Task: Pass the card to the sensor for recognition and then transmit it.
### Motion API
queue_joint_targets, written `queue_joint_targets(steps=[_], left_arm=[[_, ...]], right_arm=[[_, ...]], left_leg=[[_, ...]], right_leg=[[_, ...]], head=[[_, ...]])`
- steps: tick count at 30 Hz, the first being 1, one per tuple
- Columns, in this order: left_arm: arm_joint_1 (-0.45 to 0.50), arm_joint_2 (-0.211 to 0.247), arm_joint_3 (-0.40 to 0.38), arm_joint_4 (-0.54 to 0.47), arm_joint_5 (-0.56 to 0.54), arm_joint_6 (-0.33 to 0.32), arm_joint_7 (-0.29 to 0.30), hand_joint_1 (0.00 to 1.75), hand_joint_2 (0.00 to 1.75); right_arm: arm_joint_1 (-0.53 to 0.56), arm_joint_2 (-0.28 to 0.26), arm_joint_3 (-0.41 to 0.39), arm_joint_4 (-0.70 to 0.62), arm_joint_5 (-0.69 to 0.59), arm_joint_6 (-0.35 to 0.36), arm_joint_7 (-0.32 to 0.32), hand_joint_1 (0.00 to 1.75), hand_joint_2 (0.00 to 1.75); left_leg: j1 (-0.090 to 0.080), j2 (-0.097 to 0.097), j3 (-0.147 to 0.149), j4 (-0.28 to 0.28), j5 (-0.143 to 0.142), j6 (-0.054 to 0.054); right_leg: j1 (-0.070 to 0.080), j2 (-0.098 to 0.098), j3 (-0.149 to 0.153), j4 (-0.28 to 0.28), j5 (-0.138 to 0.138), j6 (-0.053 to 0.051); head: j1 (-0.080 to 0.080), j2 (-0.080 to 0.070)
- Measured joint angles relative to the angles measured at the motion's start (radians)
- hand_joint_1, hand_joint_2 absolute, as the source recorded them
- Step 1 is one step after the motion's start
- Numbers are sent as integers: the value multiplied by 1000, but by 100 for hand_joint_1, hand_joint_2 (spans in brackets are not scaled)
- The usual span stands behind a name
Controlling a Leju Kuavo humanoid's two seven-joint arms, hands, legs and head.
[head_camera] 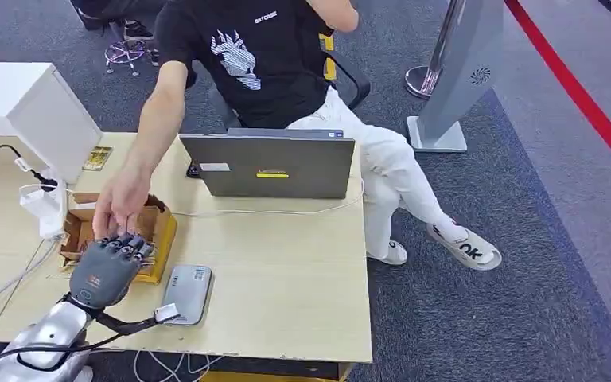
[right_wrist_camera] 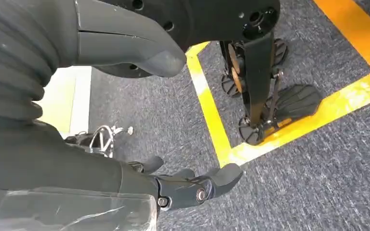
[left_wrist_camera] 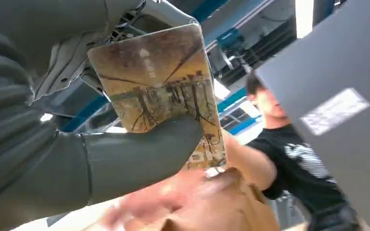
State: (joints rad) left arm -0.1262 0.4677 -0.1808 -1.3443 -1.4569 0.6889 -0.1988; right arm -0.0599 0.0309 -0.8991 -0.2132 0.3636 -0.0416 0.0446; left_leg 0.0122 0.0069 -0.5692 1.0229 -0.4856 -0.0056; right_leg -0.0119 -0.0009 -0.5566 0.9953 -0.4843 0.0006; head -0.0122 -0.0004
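Clearly the left hand (left_wrist_camera: 77, 159) fingers (left_wrist_camera: 139, 149) pinch the card (left_wrist_camera: 159, 82) beneath the thumb.

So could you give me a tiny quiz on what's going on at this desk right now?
1. True or false: the left hand holds a card.
2. What lies on the table just right of the left hand: A) grey sensor, B) mug, C) keyboard?
3. Fill in: a person's hand reaches over the cardboard ____.

Key: 1 true; 2 A; 3 box.
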Motion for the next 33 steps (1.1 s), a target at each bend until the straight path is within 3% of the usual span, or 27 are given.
queue_joint_targets(steps=[8,23,28,33], left_arm=[[0,-47,-140,13,-11,0,-31,175,175],[-3,-81,-254,25,-17,-22,-20,175,175],[-23,-87,-320,63,-11,-97,21,175,175],[-35,-75,-339,97,-9,-95,95,175,175]], right_arm=[[-1,6,-3,1,11,-6,0,0,175],[-1,7,-4,3,17,0,0,0,175],[-1,8,-9,4,26,7,-2,0,175],[-1,10,-21,5,33,6,-2,0,175]], left_leg=[[-1,0,0,0,0,0],[0,0,0,0,0,0],[-1,0,0,0,0,0],[0,0,0,0,0,0]], right_leg=[[0,0,0,0,0,0],[0,0,0,0,0,0],[0,0,0,0,0,0],[0,0,0,0,0,0]], head=[[0,0],[0,0],[0,0],[0,0]])
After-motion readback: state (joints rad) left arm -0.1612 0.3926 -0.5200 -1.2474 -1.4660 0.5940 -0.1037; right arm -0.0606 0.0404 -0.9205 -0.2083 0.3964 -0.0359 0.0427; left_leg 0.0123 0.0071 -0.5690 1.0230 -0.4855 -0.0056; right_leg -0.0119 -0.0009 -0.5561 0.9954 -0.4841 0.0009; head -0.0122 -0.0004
